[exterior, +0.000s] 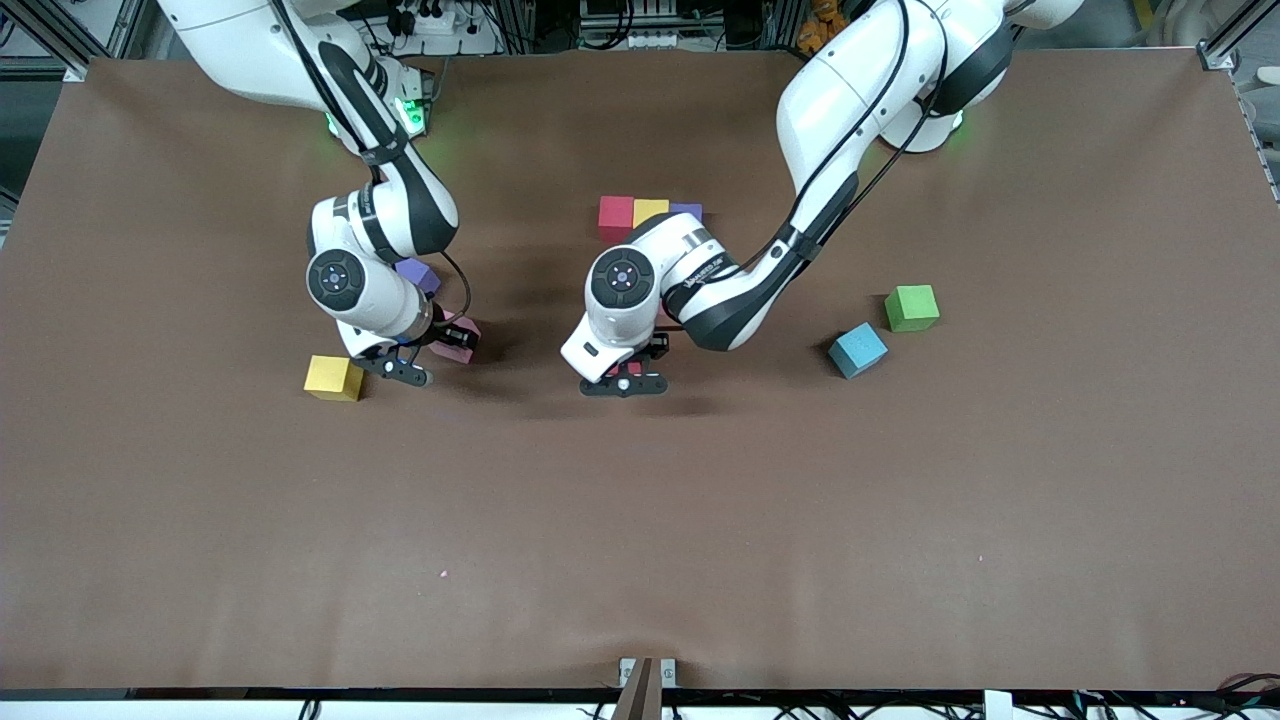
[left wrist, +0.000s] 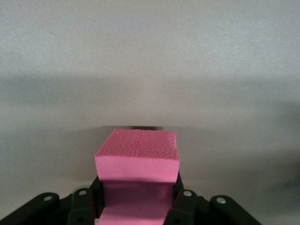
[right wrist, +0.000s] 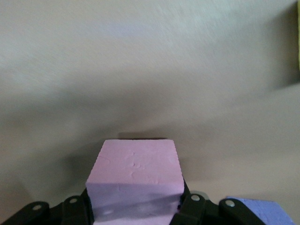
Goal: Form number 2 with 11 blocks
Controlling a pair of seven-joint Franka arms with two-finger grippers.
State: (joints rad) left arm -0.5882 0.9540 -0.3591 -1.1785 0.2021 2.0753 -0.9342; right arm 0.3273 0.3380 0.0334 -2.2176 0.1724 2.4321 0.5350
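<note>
Two grippers pinch cubes: left gripper (left wrist: pixel 136 206) a bright pink foam cube (left wrist: pixel 137 157), right gripper (right wrist: pixel 136 206) a pale pink foam cube (right wrist: pixel 135 174) (lift straight, squarely, before carrying).

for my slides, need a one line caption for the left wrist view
Left gripper shut on a pink foam cube, seen from the wrist above the bare brown table.

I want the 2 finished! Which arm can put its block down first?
Left, probably. The left gripper holds a pink cube by the started row of cubes; the right gripper grips its pale pink cube near a loose yellow cube.
</note>
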